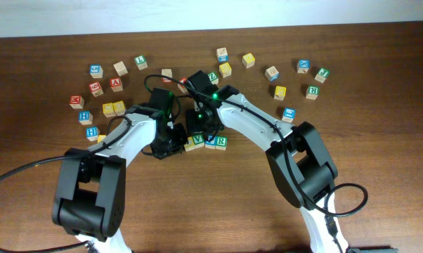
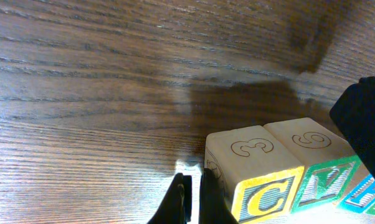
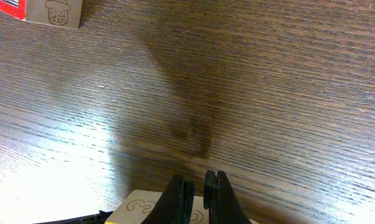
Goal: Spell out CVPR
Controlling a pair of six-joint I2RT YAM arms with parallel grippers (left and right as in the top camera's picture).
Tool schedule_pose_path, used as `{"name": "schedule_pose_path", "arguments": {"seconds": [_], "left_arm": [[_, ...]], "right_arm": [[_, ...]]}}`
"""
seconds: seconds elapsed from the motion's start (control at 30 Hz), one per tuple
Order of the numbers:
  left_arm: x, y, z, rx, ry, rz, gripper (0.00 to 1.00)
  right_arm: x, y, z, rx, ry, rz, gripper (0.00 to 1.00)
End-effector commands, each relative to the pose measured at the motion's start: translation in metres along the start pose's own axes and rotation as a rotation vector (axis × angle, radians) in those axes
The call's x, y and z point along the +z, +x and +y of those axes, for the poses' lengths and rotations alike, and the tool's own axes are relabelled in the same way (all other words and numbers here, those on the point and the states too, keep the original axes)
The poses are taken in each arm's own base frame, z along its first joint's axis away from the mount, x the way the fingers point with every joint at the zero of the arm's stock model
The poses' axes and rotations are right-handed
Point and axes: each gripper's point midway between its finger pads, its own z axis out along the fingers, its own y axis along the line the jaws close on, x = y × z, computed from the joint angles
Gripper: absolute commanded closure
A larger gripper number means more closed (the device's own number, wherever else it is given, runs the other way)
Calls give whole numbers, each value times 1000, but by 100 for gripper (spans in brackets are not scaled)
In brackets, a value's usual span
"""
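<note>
Four cubes stand in a row on the wooden table: the yellow C cube (image 1: 190,145), the green V cube (image 1: 199,143), the blue P cube (image 1: 211,142) and the green R cube (image 1: 221,141). In the left wrist view the C cube (image 2: 268,199), the V cube (image 2: 327,183) and part of the P cube (image 2: 365,200) show. My left gripper (image 2: 194,199) is shut and empty, right against the C cube's left side. My right gripper (image 3: 199,186) is shut and empty, just above the row's left end, over a cube top engraved with a 3 (image 3: 141,208).
Loose cubes lie across the back of the table: red-lettered ones (image 1: 95,88) and yellow ones (image 1: 113,108) at the left, more at the right (image 1: 280,92). A red-edged cube (image 3: 50,9) is far ahead in the right wrist view. Both arms reach in at the row's left end.
</note>
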Motion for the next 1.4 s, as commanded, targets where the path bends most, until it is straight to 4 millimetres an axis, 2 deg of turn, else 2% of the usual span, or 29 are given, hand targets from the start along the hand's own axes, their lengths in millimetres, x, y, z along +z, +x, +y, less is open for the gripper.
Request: {"name": "schedule_pose_path", "arguments": {"seconds": [0.0, 0.43, 0.77, 1.17, 1.27, 1.3, 1.37], "left_arm": [[5, -1, 2, -3, -14, -6, 100], [4, -15, -2, 10, -2, -63, 100], [3, -25, -10, 22, 28, -108, 100], [7, -17, -22, 60, 31, -100, 100], [7, -16, -21, 60, 29, -98, 100], [7, -16, -20, 59, 23, -97, 100], [7, -16, -13, 54, -12, -100, 100]], "right_arm": [[6, 7, 2, 4, -1, 22, 96], [5, 14, 0, 15, 2, 51, 96], [5, 17, 0, 85, 4, 65, 96], [5, 19, -5, 129, 28, 72, 96], [-3, 5, -2, 117, 10, 38, 96], [-12, -6, -4, 112, 6, 22, 96], [-39, -29, -21, 160, 14, 0, 96]]}}
